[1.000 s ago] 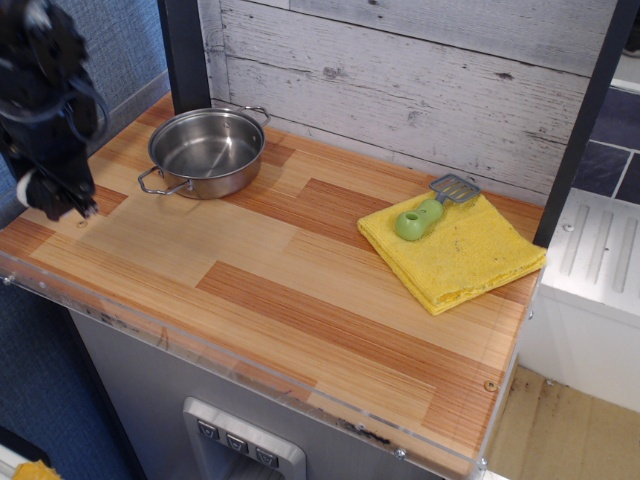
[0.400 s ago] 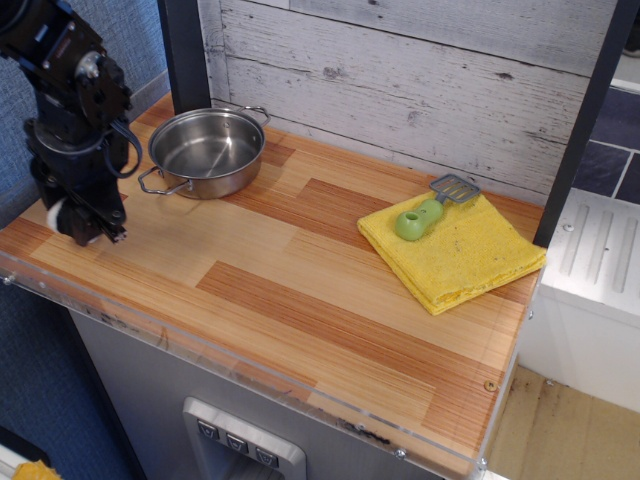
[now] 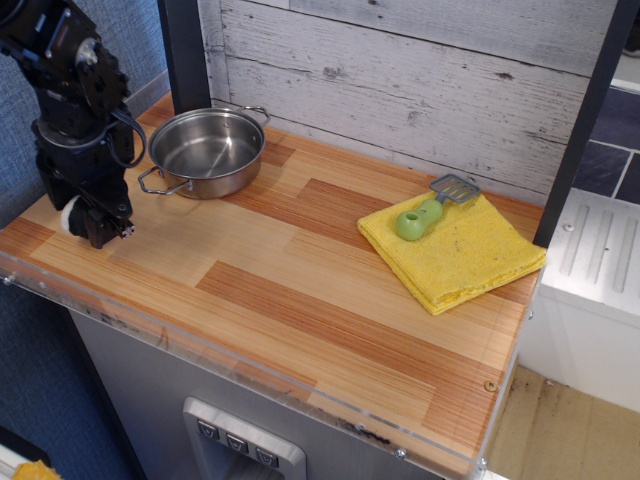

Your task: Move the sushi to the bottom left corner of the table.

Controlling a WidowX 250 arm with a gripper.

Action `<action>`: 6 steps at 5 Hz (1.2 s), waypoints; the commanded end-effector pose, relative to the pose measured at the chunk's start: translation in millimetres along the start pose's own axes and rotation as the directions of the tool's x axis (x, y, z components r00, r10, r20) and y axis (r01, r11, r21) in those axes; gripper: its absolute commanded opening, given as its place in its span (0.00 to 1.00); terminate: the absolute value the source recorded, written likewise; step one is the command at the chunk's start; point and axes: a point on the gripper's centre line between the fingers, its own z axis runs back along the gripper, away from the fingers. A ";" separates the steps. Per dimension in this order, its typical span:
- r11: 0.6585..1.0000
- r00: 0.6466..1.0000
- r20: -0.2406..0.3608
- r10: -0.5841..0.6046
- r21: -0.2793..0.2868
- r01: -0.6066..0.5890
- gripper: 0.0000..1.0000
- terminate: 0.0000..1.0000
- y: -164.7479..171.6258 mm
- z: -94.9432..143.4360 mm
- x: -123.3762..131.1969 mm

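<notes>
My black gripper [image 3: 100, 232] stands at the left end of the wooden table [image 3: 300, 290], its tips at or just above the surface near the front left corner. It is shut on the sushi [image 3: 70, 217], of which only a white rice end shows at the left side of the fingers. The black wrap and the red centre are hidden by the gripper. I cannot tell whether the sushi touches the table.
A steel pot [image 3: 205, 150] with two handles stands just behind and right of the gripper. A yellow cloth [image 3: 455, 250] with a green-handled spatula [image 3: 425, 212] lies at the back right. A plank wall and a dark post [image 3: 185, 50] close the back.
The arm has moved right and slightly toward the front edge, carrying the sushi's white end with it. Pot, cloth and spatula have not moved.
</notes>
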 end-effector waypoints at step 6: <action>1.000 0.934 0.357 0.010 -0.011 -0.006 1.00 0.00 24.6 95.9 37.8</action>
